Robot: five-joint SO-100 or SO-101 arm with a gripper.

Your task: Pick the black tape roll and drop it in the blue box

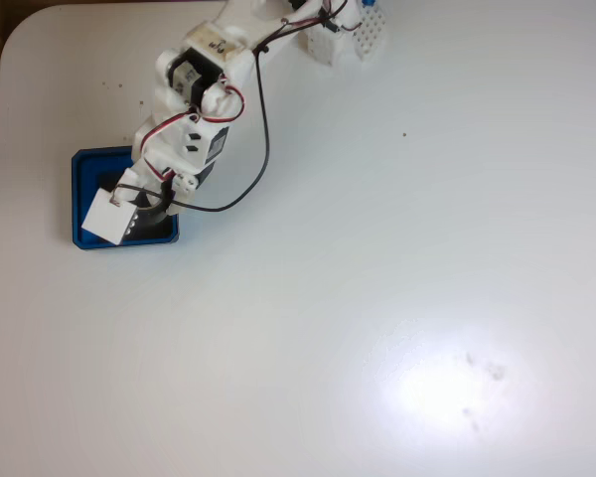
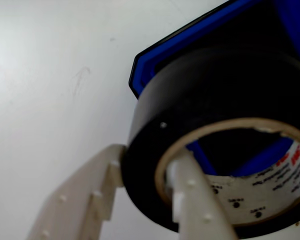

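Black tape roll (image 2: 190, 100) hangs over the blue box (image 1: 82, 199), which sits on the white table (image 1: 377, 248) under the arm (image 1: 194, 99). The gripper (image 2: 145, 185) clamps the roll's wall, one finger inside the core.

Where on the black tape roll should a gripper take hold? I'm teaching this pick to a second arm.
Across the ring's wall: one finger through the open centre against the pale core, the other on the outer black face. The black tape roll is held that way now above the blue box.
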